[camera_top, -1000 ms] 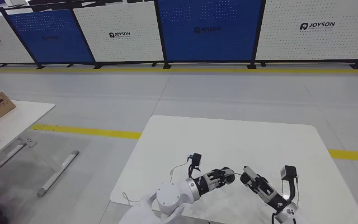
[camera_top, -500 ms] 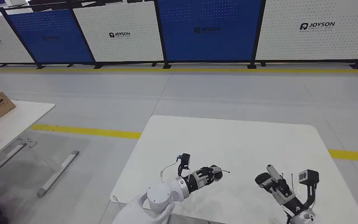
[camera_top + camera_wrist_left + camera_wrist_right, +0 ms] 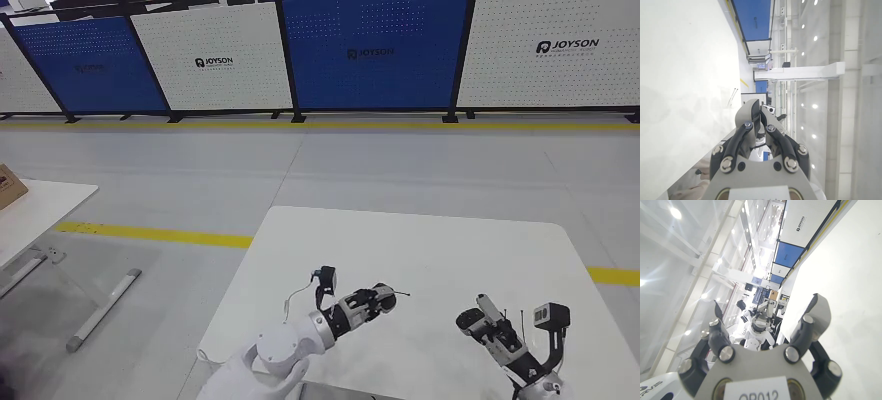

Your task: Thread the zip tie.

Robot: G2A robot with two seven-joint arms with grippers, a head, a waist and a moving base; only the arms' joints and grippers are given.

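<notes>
Top view. A: Where is the zip tie (image 3: 400, 293)?
B: It is clamped in the left gripper (image 3: 384, 294), above the near half of the table (image 3: 420, 235). It appears as a thin, dark, straight strand. It projects from the fingertips toward the right gripper (image 3: 474, 313), with its free end in the air.
A: How does the left gripper stand?
B: In the left wrist view, the fingers (image 3: 753, 109) are pressed together, with the pads meeting at the tips. Which end of the zip tie they grip cannot be told.
A: And the right gripper?
B: In the right wrist view, the right gripper (image 3: 765, 300) has its fingers spread wide. In the top view it sits near the table's near right corner, well apart from the zip tie.
A: What else is on the table?
B: Two thin pale strips (image 3: 732, 96) with dark ends lie side by side near a table edge. What they are cannot be told.
</notes>
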